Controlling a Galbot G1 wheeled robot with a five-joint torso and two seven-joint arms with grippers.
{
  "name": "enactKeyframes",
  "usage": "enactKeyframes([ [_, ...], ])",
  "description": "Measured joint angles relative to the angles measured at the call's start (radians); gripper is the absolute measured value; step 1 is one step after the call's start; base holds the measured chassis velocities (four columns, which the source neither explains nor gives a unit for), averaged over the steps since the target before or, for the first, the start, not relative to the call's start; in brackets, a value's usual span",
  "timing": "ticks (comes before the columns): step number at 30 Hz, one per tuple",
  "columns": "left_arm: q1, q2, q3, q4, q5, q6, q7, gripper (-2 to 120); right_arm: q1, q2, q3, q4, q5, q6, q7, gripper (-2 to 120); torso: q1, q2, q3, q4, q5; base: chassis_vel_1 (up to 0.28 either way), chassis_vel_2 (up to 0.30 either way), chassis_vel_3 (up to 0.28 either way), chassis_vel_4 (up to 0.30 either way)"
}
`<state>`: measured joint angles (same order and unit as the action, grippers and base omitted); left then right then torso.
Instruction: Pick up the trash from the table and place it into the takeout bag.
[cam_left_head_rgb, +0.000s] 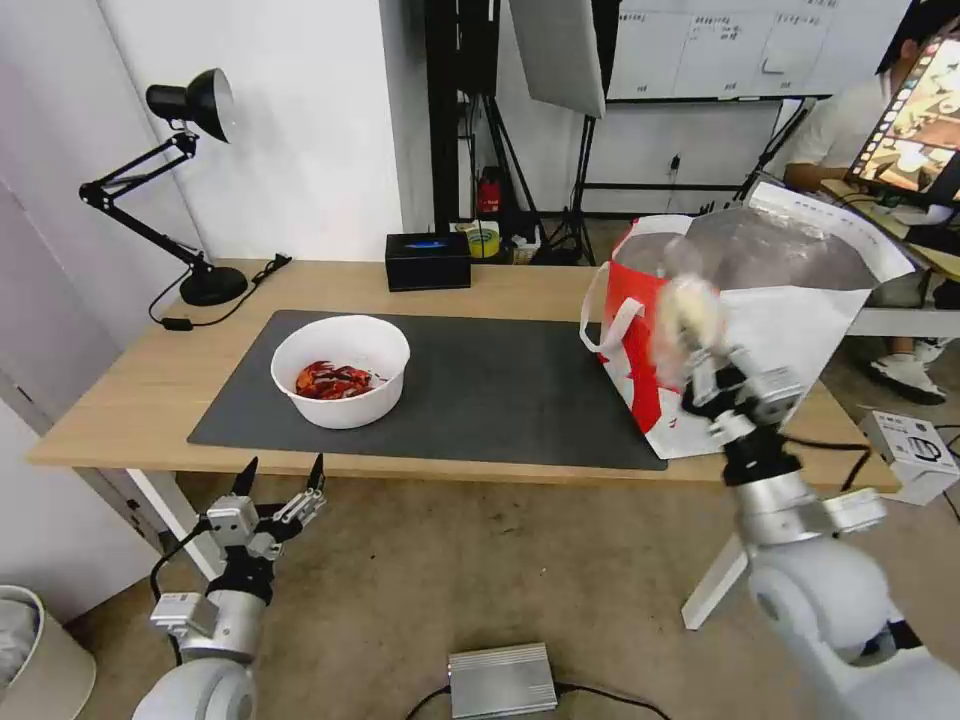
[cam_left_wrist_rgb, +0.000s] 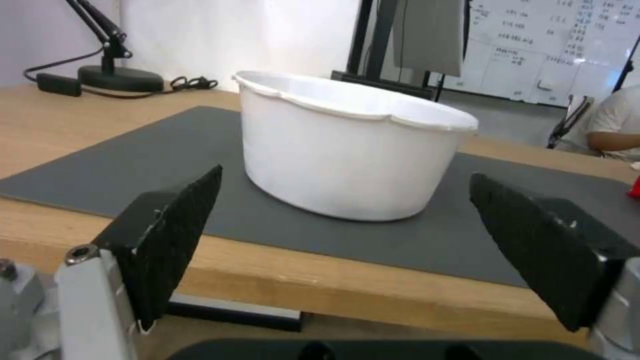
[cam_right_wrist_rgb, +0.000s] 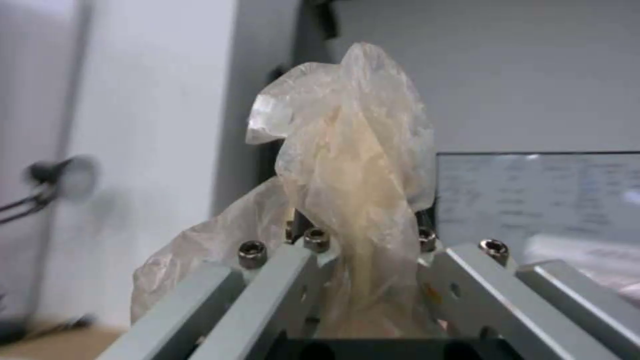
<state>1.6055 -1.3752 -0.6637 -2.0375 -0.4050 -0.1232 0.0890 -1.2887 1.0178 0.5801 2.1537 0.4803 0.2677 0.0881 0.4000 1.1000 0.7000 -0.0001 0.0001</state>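
Your right gripper (cam_left_head_rgb: 700, 355) is up in front of the takeout bag (cam_left_head_rgb: 800, 330), its jaws pinched on the clear plastic-wrapped pale lump (cam_left_head_rgb: 688, 308); from the right wrist camera you can see the crinkled wrap (cam_right_wrist_rgb: 353, 165) bunched up between the metal fingers (cam_right_wrist_rgb: 467, 280) and rising above them. So the step in hand looks like the carry-and-drop of this piece: the lump is off the table (cam_left_head_rgb: 120, 400) and level with the bag's near wall, but it reads as in front of the bag's open mouth and not yet over the foil lining. To finish, you would need to bring it over the rim and above the opening before you let the jaws part, keeping clear of the white loop handle (cam_left_head_rgb: 610, 325) on the side facing the mat. The wrap is light and clingy, so it may hang on a finger when you release. Your left gripper (cam_left_head_rgb: 281, 488) waits low in front of the table's near edge, jaws spread wide and holding nothing, its black pads (cam_left_wrist_rgb: 177, 235) aimed at the white bowl of red shells (cam_left_head_rgb: 340, 370), which sits on the dark grey mat (cam_left_head_rgb: 480, 390) and is the remaining trash visible on the table.
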Motion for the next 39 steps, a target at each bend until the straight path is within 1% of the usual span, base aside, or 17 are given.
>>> enactKeyframes([
  [5, 0.000, -0.002, 0.005, 0.004, -0.003, 0.000, 0.000, 100, 0.054, -0.035, 0.035, -0.019, 0.066, -0.030, 0.042, 6, 0.000, 0.000, 0.000, 0.0001, 0.0000, 0.000, 0.000, 0.000, 0.000],
  [7, 0.000, -0.002, 0.006, 0.005, -0.003, 0.000, 0.000, 100, 0.093, -0.075, 0.052, -0.034, 0.100, -0.059, 0.070, 6, 0.000, 0.000, 0.000, 0.0002, 0.0000, 0.000, 0.000, 0.000, 0.000],
  [11, 0.001, -0.003, 0.006, 0.005, -0.004, 0.000, 0.000, 100, 0.123, -0.112, 0.065, -0.049, 0.117, -0.087, 0.096, 6, 0.000, 0.000, 0.000, 0.0001, -0.0001, 0.000, 0.000, 0.000, 0.000],
  [13, 0.001, -0.001, 0.004, 0.006, -0.004, 0.000, 0.001, 100, 0.152, -0.154, 0.074, -0.067, 0.152, -0.117, 0.123, 6, 0.000, 0.000, 0.000, 0.0002, 0.0000, 0.000, 0.000, 0.000, 0.000],
  [14, 0.001, -0.001, 0.004, 0.006, -0.004, 0.000, 0.001, 100, 0.152, -0.154, 0.074, -0.067, 0.152, -0.117, 0.123, 6, 0.000, 0.000, 0.000, 0.0002, 0.0000, 0.000, 0.000, 0.000, 0.000],
  [18, -0.004, 0.000, 0.005, 0.010, -0.005, -0.001, 0.002, 100, 0.210, -0.226, 0.083, -0.095, 0.262, -0.198, 0.178, 6, 0.000, 0.000, 0.000, 0.0000, 0.0000, 0.000, 0.000, 0.000, 0.000],
  [19, -0.004, 0.000, 0.005, 0.010, -0.005, -0.001, 0.002, 100, 0.210, -0.226, 0.083, -0.095, 0.262, -0.198, 0.178, 6, 0.000, 0.000, 0.000, 0.0000, 0.0000, 0.000, 0.000, 0.000, 0.000],
  [20, -0.005, 0.000, 0.007, 0.011, -0.004, -0.001, 0.002, 100, 0.232, -0.245, 0.083, -0.104, 0.299, -0.234, 0.201, 6, 0.000, 0.000, 0.000, 0.0002, -0.0001, 0.000, 0.000, 0.000, 0.000],
  [22, -0.006, 0.000, 0.009, 0.012, -0.003, -0.001, 0.002, 100, 0.243, -0.252, 0.082, -0.108, 0.316, -0.250, 0.211, 6, 0.000, 0.000, 0.000, 0.0001, 0.0000, 0.000, 0.000, 0.000, 0.000],
  [26, -0.010, -0.006, 0.022, 0.016, 0.009, -0.001, 0.002, 100, 0.378, -0.295, 0.032, -0.153, 0.489, -0.401, 0.331, 6, 0.000, 0.000, 0.000, 0.0001, 0.0000, 0.000, 0.000, 0.000, 0.000],
  [27, -0.010, -0.006, 0.022, 0.016, 0.009, -0.001, 0.002, 100, 0.378, -0.295, 0.032, -0.153, 0.489, -0.401, 0.331, 6, 0.000, 0.000, 0.000, 0.0001, 0.0000, 0.000, 0.000, 0.000, 0.000],
  [29, -0.011, -0.008, 0.023, 0.016, 0.010, -0.001, 0.002, 100, 0.434, -0.311, 0.000, -0.173, 0.559, -0.454, 0.374, 6, 0.000, 0.000, 0.000, 0.0001, -0.0001, 0.000, 0.000, 0.000, 0.000],
  [30, -0.011, -0.008, 0.023, 0.016, 0.010, -0.001, 0.002, 100, 0.434, -0.311, 0.000, -0.173, 0.559, -0.454, 0.374, 6, 0.000, 0.000, 0.000, 0.0001, -0.0001, 0.000, 0.000, 0.000, 0.000],
  [32, -0.011, -0.008, 0.022, 0.016, 0.010, -0.001, 0.002, 100, 0.491, -0.321, -0.035, -0.193, 0.629, -0.499, 0.420, 6, 0.000, 0.000, 0.000, 0.0001, -0.0002, 0.000, 0.000, 0.000, 0.000],
  [33, -0.012, -0.008, 0.021, 0.016, 0.010, -0.001, 0.002, 100, 0.524, -0.321, -0.057, -0.209, 0.670, -0.521, 0.446, 6, 0.000, 0.000, 0.000, 0.0001, -0.0002, 0.000, 0.000, 0.000, 0.000],
  [34, -0.012, -0.008, 0.021, 0.016, 0.010, -0.001, 0.002, 100, 0.524, -0.321, -0.057, -0.209, 0.670, -0.521, 0.446, 6, 0.000, 0.000, 0.000, 0.0001, -0.0002, 0.000, 0.000, 0.000, 0.000],
  [39, -0.011, -0.008, 0.018, 0.018, 0.009, -0.002, 0.002, 100, 0.617, -0.313, -0.117, -0.254, 0.782, -0.590, 0.513, 6, 0.000, 0.000, 0.000, 0.0001, -0.0001, 0.000, 0.000, 0.000, 0.000],
])
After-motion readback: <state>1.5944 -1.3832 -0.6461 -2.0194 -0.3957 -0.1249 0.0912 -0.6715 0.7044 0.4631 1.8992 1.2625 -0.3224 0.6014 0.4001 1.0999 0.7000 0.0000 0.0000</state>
